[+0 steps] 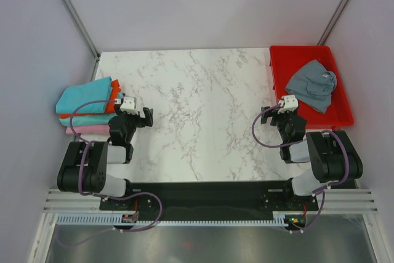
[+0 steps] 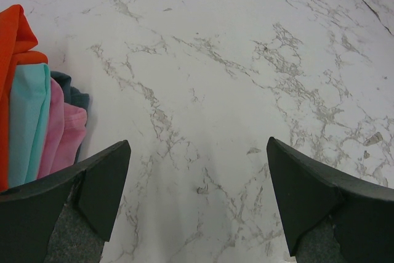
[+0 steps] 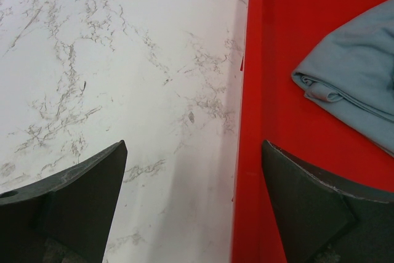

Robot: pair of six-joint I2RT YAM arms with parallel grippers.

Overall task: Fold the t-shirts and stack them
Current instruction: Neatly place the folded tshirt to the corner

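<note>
A stack of folded t-shirts [image 1: 86, 106] lies at the table's left edge, turquoise on top, then orange-red, teal and pink; the left wrist view shows its edge [image 2: 31, 121]. A crumpled slate grey t-shirt [image 1: 312, 84] [image 3: 357, 72] lies in the red tray [image 1: 295, 56] at the right. My left gripper [image 1: 146, 117] [image 2: 197, 177] is open over bare marble, just right of the stack. On the other side my right gripper [image 1: 266, 115] [image 3: 194, 177] is open too, low over the tray's left rim [image 3: 246, 152], with nothing between its fingers.
The marble table [image 1: 203, 109] stretches between the two arms. Grey walls with metal posts close in the back and sides. A black base rail [image 1: 203, 192] runs along the near edge.
</note>
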